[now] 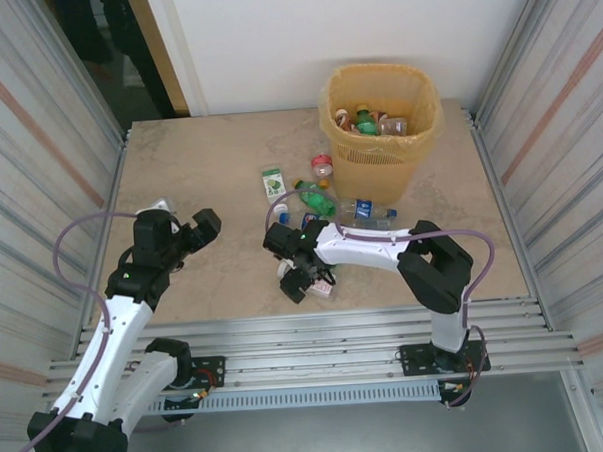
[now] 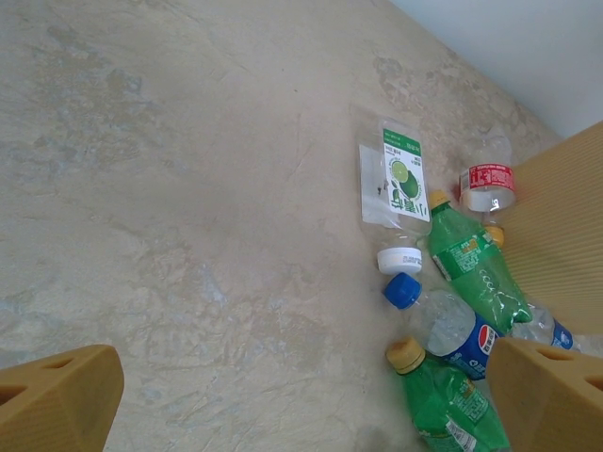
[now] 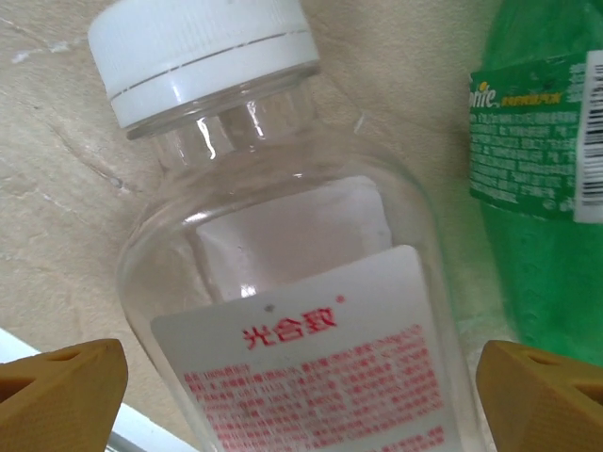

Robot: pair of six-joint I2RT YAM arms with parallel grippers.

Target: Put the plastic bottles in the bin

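At the near edge of a beige marbled table (image 1: pixel 199 160), two white-and-black arms reach forward from their bases. The left arm rises on the left side and bends inward. Its left gripper (image 1: pixel 184 219) hangs above bare tabletop, tan fingers (image 2: pixel 57 400) spread wide with nothing between them. The right arm stretches from its base across to the middle of the table, elbow bent and wrist tipped down. This puts the right gripper (image 1: pixel 302 278) low over a clear bottle (image 3: pixel 292 282) lying near the front edge. In the right wrist view its two tan fingertips stand far apart, one at each side of that bottle, straddling it without visibly squeezing. The clear bottle has a white ribbed cap (image 3: pixel 203 52) and a white label printed in red. Just beside it lies a green bottle (image 3: pixel 537 188) with a green label and a barcode. Farther back, more bottles lie loose between the right gripper and the bin (image 1: pixel 379 173). Among them are a flattened bottle (image 2: pixel 400 179) with a green-and-white label, a yellow-capped bottle (image 2: pixel 476 273) in green, a blue-capped bottle (image 2: pixel 452 330) and a red-banded bottle (image 2: pixel 487 184). The bin is yellow-beige with a lattice wall and an orange-yellow liner. It stands at the far right of the table and holds several bottles (image 1: pixel 377 121).
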